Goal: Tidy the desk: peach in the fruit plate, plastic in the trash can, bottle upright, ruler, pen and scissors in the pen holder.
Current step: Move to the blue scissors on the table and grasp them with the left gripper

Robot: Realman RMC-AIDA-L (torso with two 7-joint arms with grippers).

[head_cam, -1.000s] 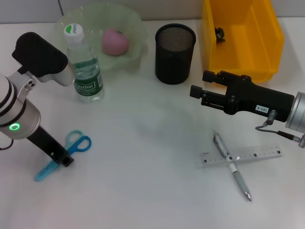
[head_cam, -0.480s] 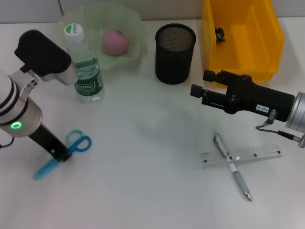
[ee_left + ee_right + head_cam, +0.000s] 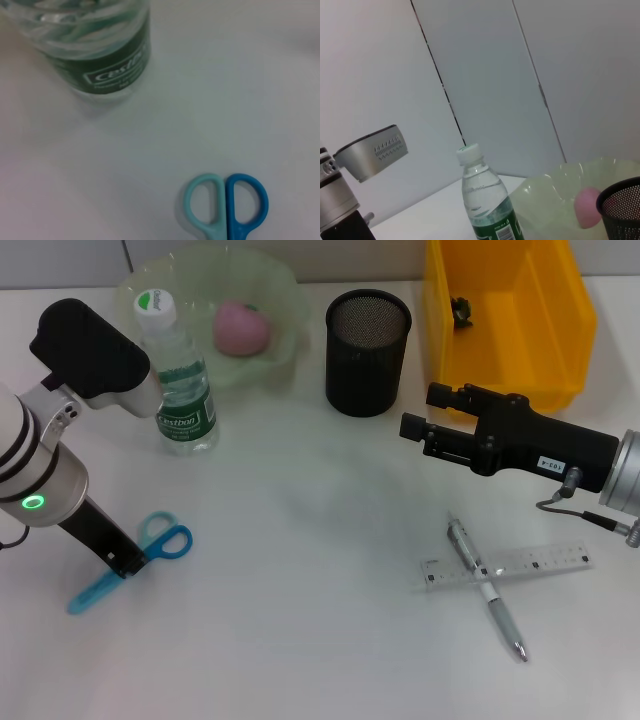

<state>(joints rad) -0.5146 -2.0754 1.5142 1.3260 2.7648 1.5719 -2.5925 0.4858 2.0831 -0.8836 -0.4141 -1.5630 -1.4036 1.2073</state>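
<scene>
A: Two tools showing. We're seeing the left tool (image 3: pixel 128 565) sitting down on the scissors (image 3: pixel 150 545), grip state unclear.
B: Right tool (image 3: pixel 412 431) is hovering near the pen holder (image 3: pixel 367 352), jaws look open, empty. Pen (image 3: pixel 487 588) is lying across the ruler (image 3: pixel 505 566) on the desk (image 3: pixel 300 620).

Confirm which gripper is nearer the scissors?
Left. The left gripper is down on the scissors, at the middle between handles and blades. The right gripper hovers far across the desk, near the pen holder.

Left gripper (image 3: pixel 128 562) lowered near table; right gripper (image 3: pixel 415 432) raised, level.
</scene>
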